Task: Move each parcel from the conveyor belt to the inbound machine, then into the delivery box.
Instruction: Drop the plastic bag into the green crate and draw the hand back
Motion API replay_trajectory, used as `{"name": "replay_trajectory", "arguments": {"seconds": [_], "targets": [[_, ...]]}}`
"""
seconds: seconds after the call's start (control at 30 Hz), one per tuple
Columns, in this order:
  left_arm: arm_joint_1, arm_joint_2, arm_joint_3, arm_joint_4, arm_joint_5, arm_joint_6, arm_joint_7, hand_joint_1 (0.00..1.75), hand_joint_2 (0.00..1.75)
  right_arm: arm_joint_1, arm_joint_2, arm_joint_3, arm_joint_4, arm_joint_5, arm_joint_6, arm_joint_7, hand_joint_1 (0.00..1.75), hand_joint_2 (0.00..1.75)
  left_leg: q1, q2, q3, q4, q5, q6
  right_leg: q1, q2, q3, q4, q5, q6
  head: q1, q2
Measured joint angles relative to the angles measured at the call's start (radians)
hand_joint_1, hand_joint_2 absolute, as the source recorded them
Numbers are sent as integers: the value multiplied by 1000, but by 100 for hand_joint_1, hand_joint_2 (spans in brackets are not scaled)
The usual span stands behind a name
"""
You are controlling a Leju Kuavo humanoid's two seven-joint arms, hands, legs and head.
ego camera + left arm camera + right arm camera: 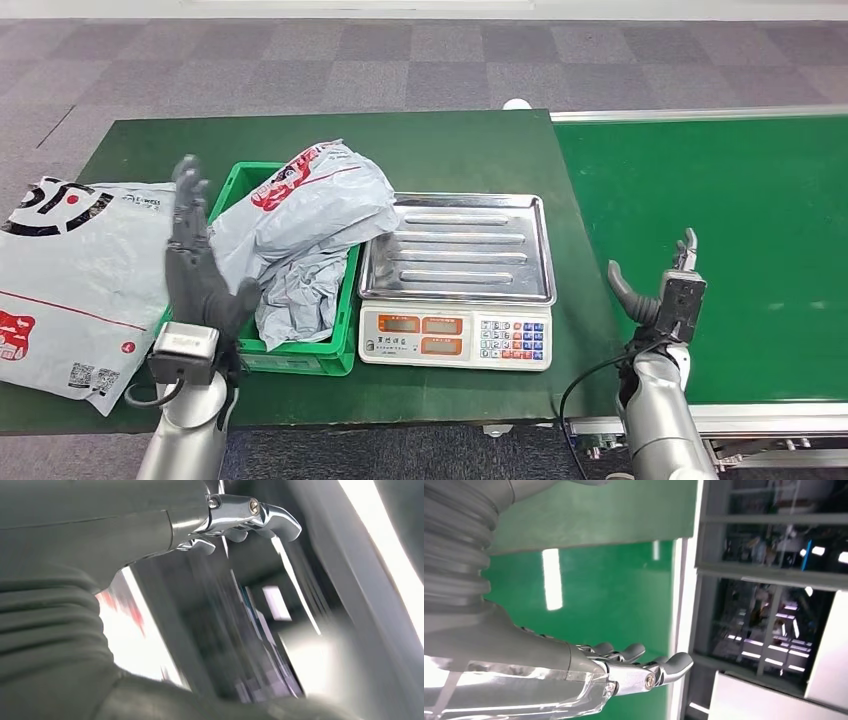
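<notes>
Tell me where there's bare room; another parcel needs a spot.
Free: the scale's steel tray, the conveyor belt beside the right hand, and the table behind the scale. Crowded: the green crate, heaped with grey parcels, by the left hand.

Grey carpet tiles [300, 60] in lighter and darker squares cover the floor beyond the dark green counter [460, 150], with what seems a pale wall strip along the far edge.

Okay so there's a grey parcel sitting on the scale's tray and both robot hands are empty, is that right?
Not quite. In the head view the scale's tray is bare; the grey parcel lies in the green crate beside it. The left robot hand and right robot hand do hold nothing.
</notes>
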Motion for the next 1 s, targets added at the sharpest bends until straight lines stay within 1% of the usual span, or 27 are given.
{"name": "replay_trajectory", "arguments": {"seconds": [0.03,0.1,0.13,0.2,0.37,0.53,0.6,0.7,0.8,0.9,1.0], "targets": [[-8,0,-24,16,76,-102,-14,0,175,-15,2,8,10,2,12,0,0,175,0,0,0,0,0,0,0,0,0,0,0,0,0,0],[-29,-4,-56,78,177,-237,-20,0,175,-37,5,32,21,3,35,0,0,175,0,0,1,0,0,0,0,0,0,0,0,0,0,0],[-38,-6,-66,119,212,-288,-20,0,175,-43,7,49,23,4,48,0,0,175,0,0,1,0,0,0,0,0,1,0,1,0,0,0],[-52,-11,-76,193,243,-342,-20,0,175,-50,9,86,23,5,65,0,0,175,0,0,1,0,1,-1,0,1,0,0,1,0,0,0],[-72,-17,-90,293,253,-360,-22,0,175,-53,11,137,23,5,70,0,0,175,1,0,1,0,1,-1,1,0,0,0,0,-1,0,0],[-79,-19,-93,333,255,-363,-22,0,175,-55,11,156,23,5,72,0,0,175,1,0,1,0,0,-1,1,1,0,0,0,0,0,0],[-83,-20,-93,347,267,-384,-23,0,175,-55,11,163,22,3,87,0,0,175,1,0,0,0,0,-1,1,0,0,0,0,0,0,0],[-92,-23,-92,380,293,-438,-23,0,175,-53,11,182,18,1,122,0,0,175,1,0,1,0,0,-1,1,1,0,0,0,0,0,0],[-98,-25,-92,405,298,-458,-23,0,175,-52,11,196,17,0,130,0,0,175,1,0,1,0,0,-1,1,1,0,0,0,0,0,0],[-107,-29,-86,435,268,-448,-23,0,175,-52,11,212,17,-7,136,0,0,175,1,0,1,0,0,-1,1,0,0,0,0,0,0,0],[-117,-35,-84,461,251,-393,-23,0,175,-55,11,229,18,-17,138,0,0,175,1,0,1,0,0,-1,1,0,0,0,0,0,0,0]]}}
